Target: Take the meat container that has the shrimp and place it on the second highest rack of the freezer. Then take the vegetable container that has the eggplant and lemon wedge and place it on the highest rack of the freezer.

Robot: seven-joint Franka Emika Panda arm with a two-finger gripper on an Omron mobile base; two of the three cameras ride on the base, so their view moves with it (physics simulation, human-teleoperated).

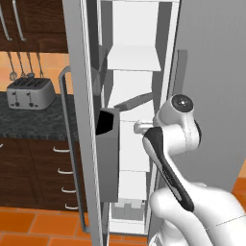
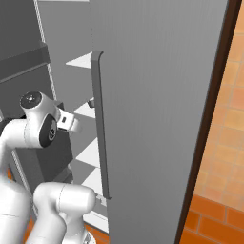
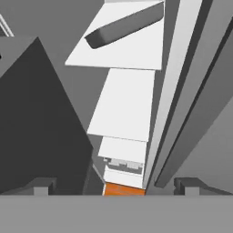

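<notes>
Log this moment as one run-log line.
gripper: open, empty | aimed down the freezer interior | grey tray on a shelf | contents: cannot tell | door bin: beside arm

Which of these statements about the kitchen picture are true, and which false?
1. The freezer stands open. True.
2. A toaster sits on the dark counter. True.
3. The gripper is clamped on a tray. False: its fingertips stand apart, holding nothing.
4. The floor is blue carpet. False: orange tiles.
5. A grey container lies on a white freezer shelf. True.
</notes>
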